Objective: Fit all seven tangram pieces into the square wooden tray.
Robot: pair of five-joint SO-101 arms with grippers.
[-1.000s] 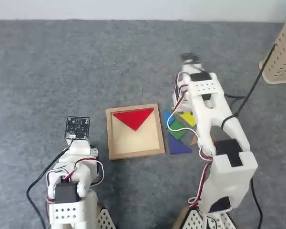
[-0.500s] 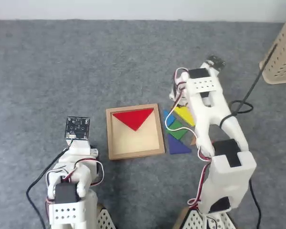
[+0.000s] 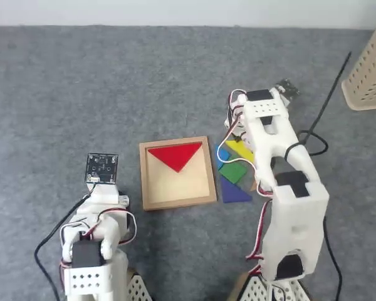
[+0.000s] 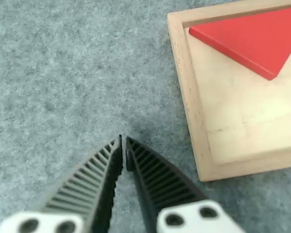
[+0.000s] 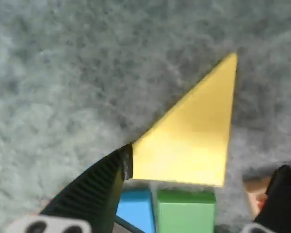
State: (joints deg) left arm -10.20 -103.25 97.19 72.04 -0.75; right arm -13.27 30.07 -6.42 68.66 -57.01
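The square wooden tray [image 3: 149,188] lies mid-table with a red triangle [image 3: 175,155] in its far half. Loose pieces sit just right of it: a yellow triangle [image 3: 241,149], a green square [image 3: 234,170] and a blue piece [image 3: 220,157]. The right arm [image 3: 266,122] hangs over them. In its wrist view the right gripper [image 5: 203,162] is open astride the yellow triangle [image 5: 194,141], one finger [image 5: 104,182] touching its corner. The left gripper [image 4: 122,141] is shut over bare carpet beside the tray's rim [image 4: 191,121].
A purple triangle [image 3: 235,192] lies nearest the front of the loose group, with an orange edge [image 3: 255,185] under the right arm. A slatted basket [image 3: 370,69] stands at the far right, and a black cable [image 3: 329,94] runs beside the arm.
The right arm's wrist has swung to the right and settled lower over the loose pieces, uncovering more of the yellow triangle. The left arm has not moved.
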